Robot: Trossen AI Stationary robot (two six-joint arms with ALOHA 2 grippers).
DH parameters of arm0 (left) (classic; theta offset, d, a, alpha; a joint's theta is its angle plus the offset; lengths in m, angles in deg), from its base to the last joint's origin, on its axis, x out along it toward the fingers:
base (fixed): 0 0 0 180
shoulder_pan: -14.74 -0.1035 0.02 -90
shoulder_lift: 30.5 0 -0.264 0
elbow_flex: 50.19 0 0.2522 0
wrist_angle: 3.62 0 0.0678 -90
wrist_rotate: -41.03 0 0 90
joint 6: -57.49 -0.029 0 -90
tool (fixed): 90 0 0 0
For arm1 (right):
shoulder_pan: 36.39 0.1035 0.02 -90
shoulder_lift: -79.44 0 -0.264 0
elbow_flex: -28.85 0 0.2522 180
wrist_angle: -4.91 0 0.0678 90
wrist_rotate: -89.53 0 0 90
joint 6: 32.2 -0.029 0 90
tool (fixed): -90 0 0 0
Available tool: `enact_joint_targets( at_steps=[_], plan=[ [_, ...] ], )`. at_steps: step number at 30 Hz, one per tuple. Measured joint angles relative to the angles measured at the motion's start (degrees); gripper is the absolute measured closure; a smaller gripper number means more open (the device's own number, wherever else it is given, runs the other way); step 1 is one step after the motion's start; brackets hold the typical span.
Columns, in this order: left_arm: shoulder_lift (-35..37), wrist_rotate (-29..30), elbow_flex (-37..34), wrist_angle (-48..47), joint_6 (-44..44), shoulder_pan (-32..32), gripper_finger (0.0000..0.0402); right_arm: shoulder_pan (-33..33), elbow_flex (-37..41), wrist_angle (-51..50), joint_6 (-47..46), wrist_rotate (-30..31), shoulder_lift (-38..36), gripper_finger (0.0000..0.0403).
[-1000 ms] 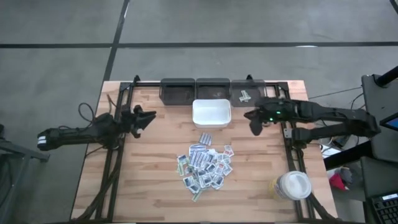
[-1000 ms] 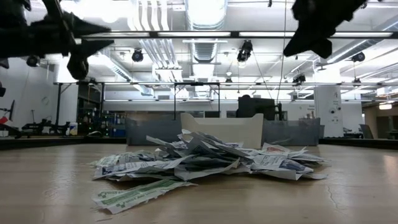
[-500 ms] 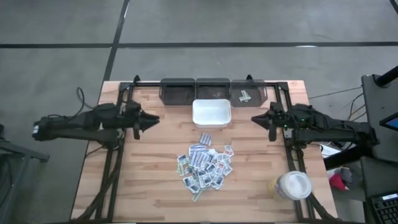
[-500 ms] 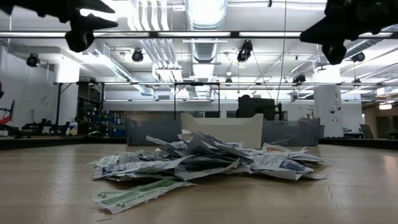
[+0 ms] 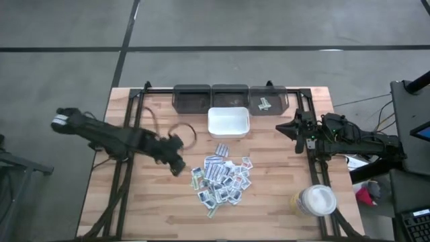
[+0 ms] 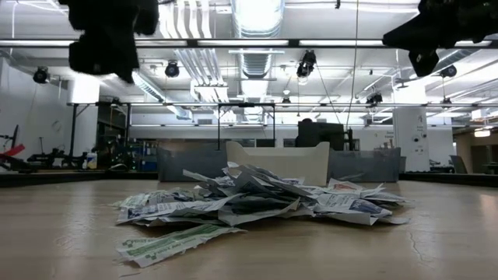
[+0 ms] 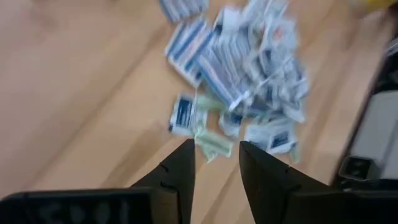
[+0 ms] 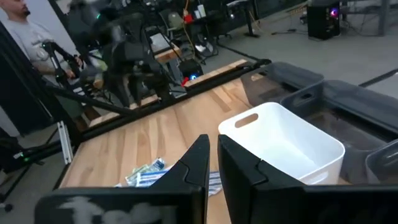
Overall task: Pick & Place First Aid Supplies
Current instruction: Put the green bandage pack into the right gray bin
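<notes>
Motion blur smears the first aid supplies (image 7: 249, 74) in the left wrist view, print unreadable.

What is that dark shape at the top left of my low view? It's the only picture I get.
Observer: The left gripper. From above, it hangs just left of the packets, fingers open and empty.
Operator: And the shape at top right?
Observer: The right gripper, waiting near the table's right edge, shut, holding nothing.
Operator: Is anything in the tray behind the pile?
Observer: No. From above, the tray is empty.
</notes>
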Motion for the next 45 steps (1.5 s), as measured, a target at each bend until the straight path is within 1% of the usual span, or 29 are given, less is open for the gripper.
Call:
enact_joint_targets(
  at_steps=[4, 9, 12, 16, 23, 27, 31, 45],
  plan=[
    [-8.76, 0.02, 2.59, -0.17, -1.07, 2.59, 0.0282, 0.0, 0.0, 0.0, 1.14, 0.04, 0.01, 0.0371],
    [-18.28, -0.09, 5.24, 1.92, -9.63, 4.35, 0.0282, -0.01, 0.0, -0.06, 1.92, 0.15, -0.06, 0.0371],
    [-22.42, -0.52, 7.31, 2.87, -11.97, 4.89, 0.0282, -0.03, 0.0, -0.35, 1.92, 0.15, -0.06, 0.0371],
    [-26.88, -1.21, 8.43, 2.22, -11.71, 4.96, 0.0282, -0.02, 0.0, -0.51, 1.92, 0.13, -0.04, 0.0371],
    [-29.17, -1.16, 9.34, 4.06, -11.64, 5.07, 0.0282, -0.02, 0.0, -1.43, 1.92, 0.09, -0.04, 0.0371],
    [-29.2, -0.72, 9.18, 4.38, -11.81, 5.07, 0.0282, -0.02, 0.0, -2.96, 1.92, 0.0, -0.02, 0.0371],
    [-29.26, 1.28, 8.63, 4.32, -11.51, 5.07, 0.0282, -0.02, 0.0, -4.06, 1.93, 0.0, -0.01, 0.0371],
    [-31.22, 2.25, 8.39, 4.84, -11.97, 5.07, 0.0282, 0.0, 0.0, -5.71, 2.8, 0.02, 0.01, 0.0371]
  ],
)
